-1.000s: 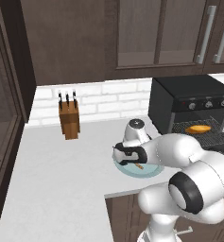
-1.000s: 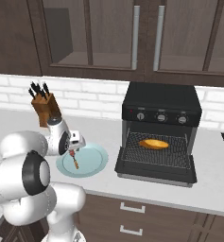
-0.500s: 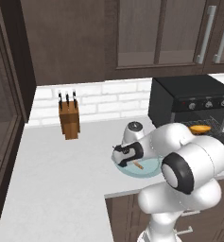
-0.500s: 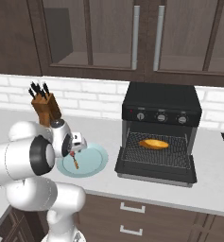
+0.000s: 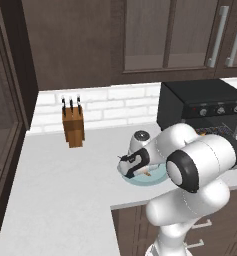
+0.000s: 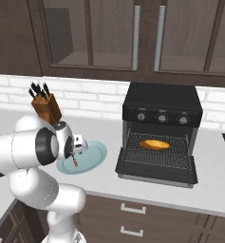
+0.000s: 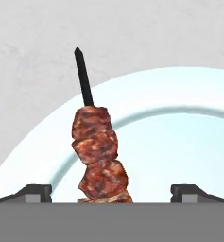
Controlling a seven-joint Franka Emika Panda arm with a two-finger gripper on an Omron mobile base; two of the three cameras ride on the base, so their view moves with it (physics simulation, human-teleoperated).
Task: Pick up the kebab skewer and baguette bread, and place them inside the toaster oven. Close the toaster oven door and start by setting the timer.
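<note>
The kebab skewer point(image 7: 97, 151) lies on a light blue plate point(image 7: 179, 142), its dark stick pointing away from the hand. My gripper point(image 7: 112, 194) hovers close over it, open, one fingertip on each side of the meat. From the right, the gripper point(image 6: 78, 148) hangs above the skewer point(image 6: 75, 162) on the plate point(image 6: 92, 154). The baguette bread point(image 6: 154, 144) rests on the rack inside the black toaster oven point(image 6: 161, 102). The toaster oven door point(image 6: 156, 170) is dropped open. From the left, the gripper point(image 5: 130, 167) is over the plate point(image 5: 140, 181), beside the toaster oven point(image 5: 200, 97).
A wooden knife block point(image 5: 73, 127) point(image 6: 45, 107) stands at the back of the counter, left of the plate. Dark wall cabinets hang above. The counter's front edge runs just in front of the plate. Silver knobs point(image 6: 162, 118) line the oven front.
The arm's elbow has swung forward and the hand has sunk slightly toward the plate. The jaws stay open; the skewer has shifted slightly, the baguette has not moved.
</note>
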